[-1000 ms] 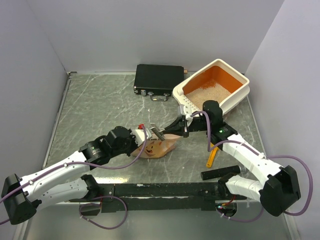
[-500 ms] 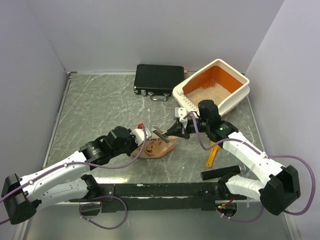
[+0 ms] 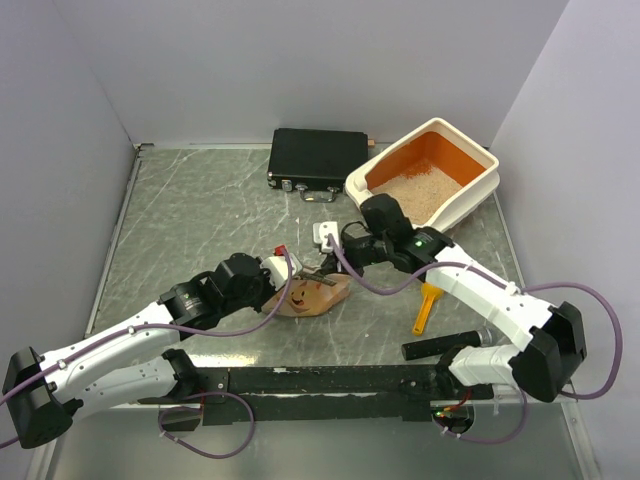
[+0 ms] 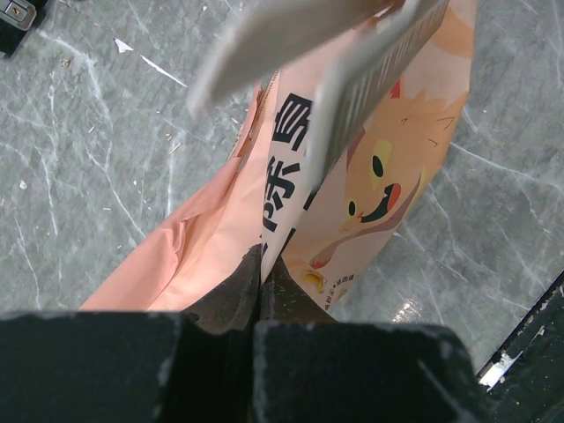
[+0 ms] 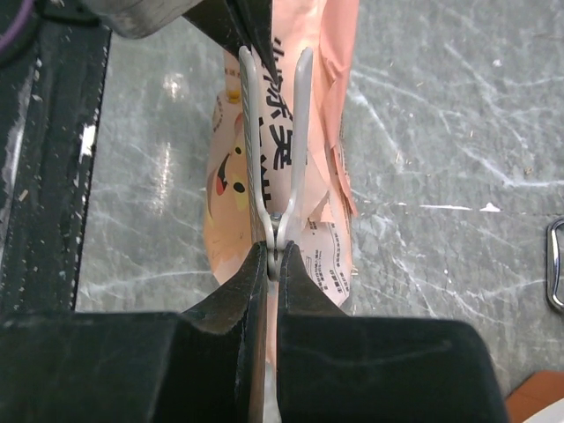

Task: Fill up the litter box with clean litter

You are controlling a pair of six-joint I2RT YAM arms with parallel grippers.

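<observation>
Top view, count of loose items on the grey marbled tabletop point(image 3: 200, 215): five.

1. One large rectangular litter box with cream-white rim and orange inside point(image 3: 482, 182), at the far right corner, set at an angle, slotted end towards the arms.
2. One patch of fine beige-tan litter granules point(image 3: 420, 190), lying on the floor of that box. The orange walls show above it.
3. One flat black case point(image 3: 318, 157), far centre, just beside the box's left corner.
4. One yellow-orange plastic scoop point(image 3: 428, 306), on the table under the right forearm, well apart from the box.
5. One crumpled orange-pink paper bag printed with a cartoon cat point(image 3: 318, 296) point(image 4: 388, 185) point(image 5: 231, 203), lying near the table's centre, between the two arms.

Sixth item, off the table: one grey plastic clip with two long ribbed arms point(image 3: 318, 270) point(image 4: 361, 79) point(image 5: 275, 150).

Two arms, both at the bag.

Left gripper point(image 3: 292, 288) point(image 4: 262, 275): fingers pressed together, pinching a folded edge of the bag; the wrist view shows paper caught between the dark tips.

Right gripper point(image 3: 330, 262) point(image 5: 271, 257): fingers squeezed on the clip's hinge end. The clip's two arms stand spread in a narrow V over the bag's printed face. Cannot tell whether they touch the paper.

Box and litter lie well apart from both grippers.
</observation>
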